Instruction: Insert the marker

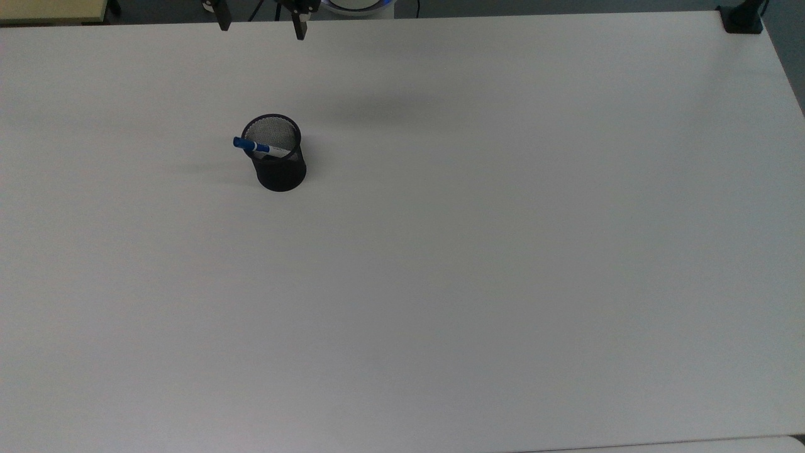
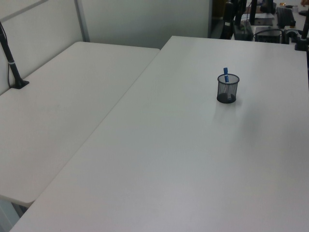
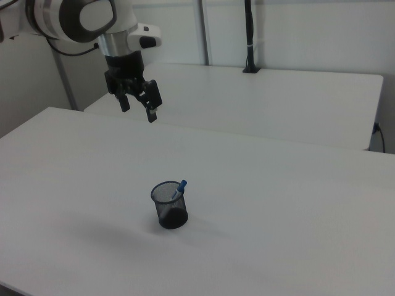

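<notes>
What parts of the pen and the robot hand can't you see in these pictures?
- Marker: its lower end is dim behind the black mesh cup in the top view.
- Hand: the top view's upper edge cuts it off, leaving two fingertips.
- Marker label: too small to read in the right view.

- Your only obstacle on the white table point(image 1: 503, 251) is the black mesh cup point(image 1: 280, 165), standing toward the top view's upper left; bare surface lies on every side of it.
- The marker point(image 1: 253, 146) leans out over the cup's rim toward the top view's left; that side of the mouth is partly blocked, the rest stays free.
- Your gripper point(image 3: 138, 106) hangs high with fingers spread, well apart from the cup; open air lies between them.
</notes>
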